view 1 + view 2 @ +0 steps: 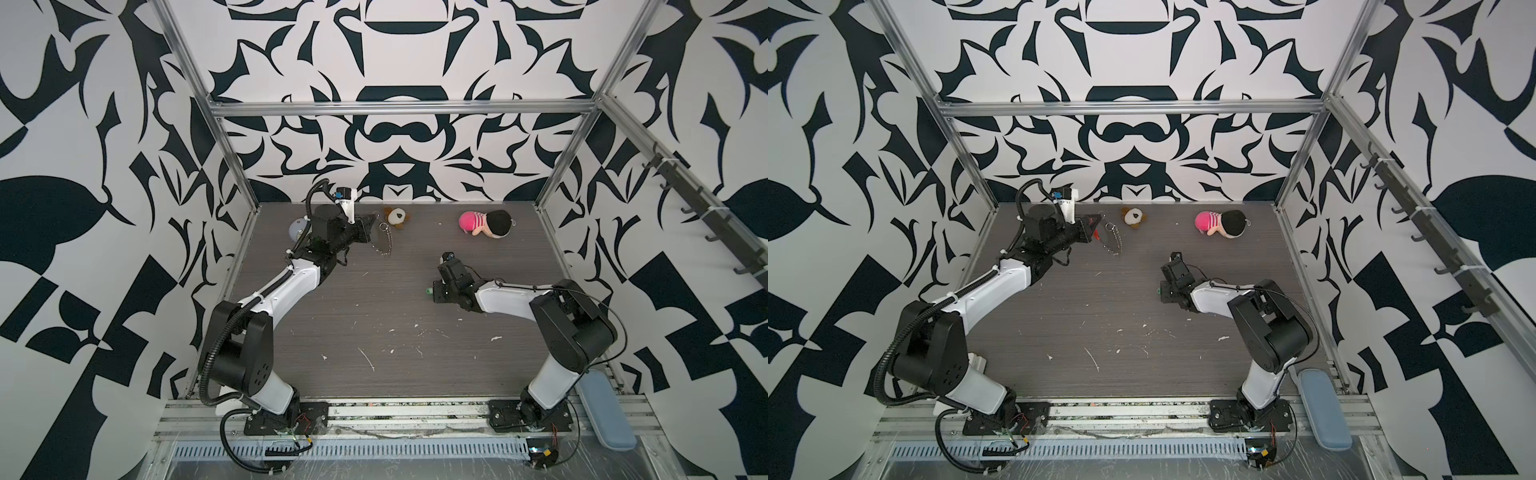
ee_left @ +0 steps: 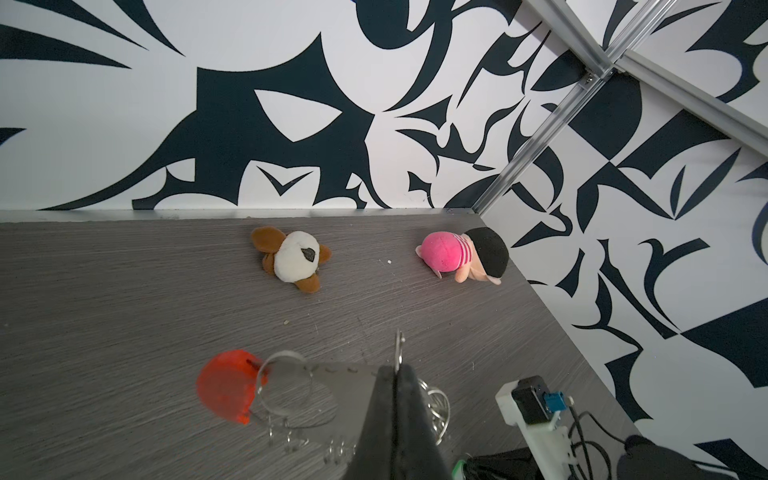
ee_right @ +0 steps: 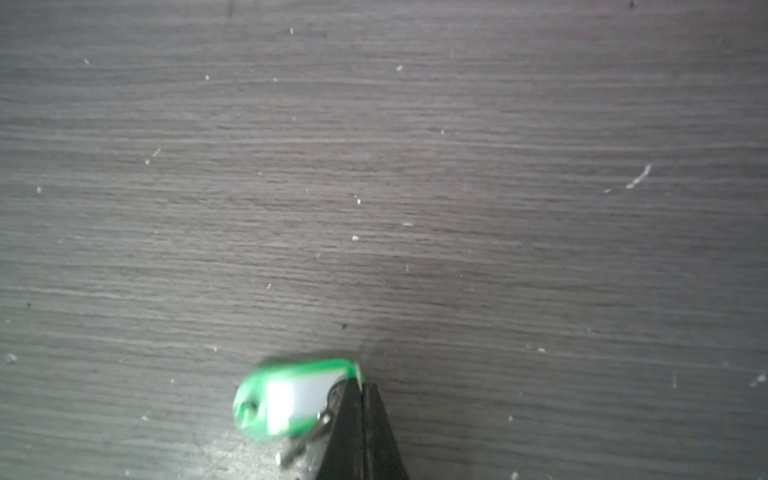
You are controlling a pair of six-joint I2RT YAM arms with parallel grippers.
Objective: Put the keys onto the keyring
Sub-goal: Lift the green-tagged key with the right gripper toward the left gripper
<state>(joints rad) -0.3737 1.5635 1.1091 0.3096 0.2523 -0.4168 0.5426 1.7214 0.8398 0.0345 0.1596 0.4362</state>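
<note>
At right centre, my right pincer (image 3: 360,383) clenches the key tag (image 3: 291,399), probably light and slick, by its rim; far left, my left pincer (image 2: 397,370) grips the limp keyring (image 2: 224,386).

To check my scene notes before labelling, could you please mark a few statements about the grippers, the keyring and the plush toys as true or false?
1. The left gripper is shut on a metal ring of the keyring. True.
2. The green key tag already hangs on the keyring. False: it is at the right gripper, whose shut jaws appear to pinch its edge, well apart from the keyring.
3. The brown and white plush toy lies on the table near the back wall. True.
4. The pink plush doll is held by the right gripper. False: it lies on the table near the back wall, with neither gripper on it.
</note>
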